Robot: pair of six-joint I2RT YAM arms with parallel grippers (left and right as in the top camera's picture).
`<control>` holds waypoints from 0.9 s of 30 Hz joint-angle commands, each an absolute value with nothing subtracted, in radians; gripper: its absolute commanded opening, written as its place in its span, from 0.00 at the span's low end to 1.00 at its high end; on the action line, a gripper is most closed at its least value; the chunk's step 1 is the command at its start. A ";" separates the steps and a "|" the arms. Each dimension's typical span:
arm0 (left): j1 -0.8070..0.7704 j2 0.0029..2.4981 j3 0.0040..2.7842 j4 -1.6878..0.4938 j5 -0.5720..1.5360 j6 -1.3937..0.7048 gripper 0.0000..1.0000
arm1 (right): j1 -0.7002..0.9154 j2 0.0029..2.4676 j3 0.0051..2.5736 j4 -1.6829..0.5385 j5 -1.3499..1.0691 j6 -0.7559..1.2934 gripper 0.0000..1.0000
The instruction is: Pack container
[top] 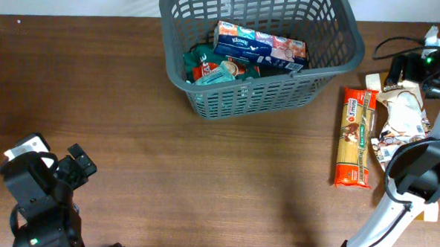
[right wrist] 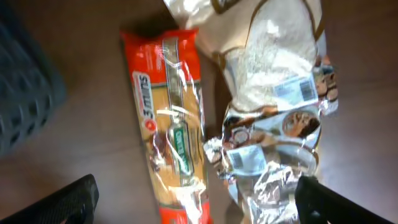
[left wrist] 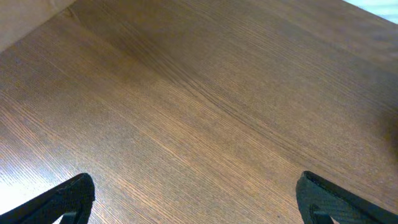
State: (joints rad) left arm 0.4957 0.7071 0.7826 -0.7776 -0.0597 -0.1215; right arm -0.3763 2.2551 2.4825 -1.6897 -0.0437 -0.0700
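The right pincer [right wrist: 198,199] is hanging released, jaws spread wide, directly above the spaghetti packet [right wrist: 171,124], with the crumpled foil bag [right wrist: 273,93] lying just beside it. The packet's long axis is running straight ahead of the pincer, crosswise to the jaws' closing line. The container [top: 260,51] is sitting off to this pincer's left, beyond the packet, and is holding a tissue box [top: 259,45]. The left pincer [left wrist: 196,196], equally released, is hovering over bare counter [left wrist: 205,93], well apart from everything, so the right arm is nearer. In the wrist view the container is showing only as a blurred dark edge, and the bag's print is proving unreadable.
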 commanded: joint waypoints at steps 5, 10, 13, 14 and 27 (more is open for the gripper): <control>0.491 0.707 0.779 -0.775 -0.049 -0.130 0.99 | -0.316 2.162 2.383 -1.699 0.057 -0.028 0.99; 0.491 0.708 0.779 -0.774 -0.049 -0.130 0.99 | -0.307 2.061 2.297 -1.699 0.073 -0.016 0.99; 0.491 0.709 0.779 -0.774 -0.049 -0.130 0.99 | -0.306 1.976 2.255 -1.699 0.076 -0.002 0.99; 0.491 0.712 0.779 -0.774 -0.049 -0.130 0.99 | -0.305 1.945 2.239 -1.699 0.075 0.002 0.99; 0.491 0.784 0.779 -0.778 -0.048 -0.131 0.99 | -0.084 1.579 1.991 -1.693 0.261 0.115 0.99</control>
State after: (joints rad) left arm 0.4957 0.7727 0.7826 -0.7773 -0.0597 -0.1215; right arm -0.1432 1.6482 2.0235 -1.6901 0.1555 0.0551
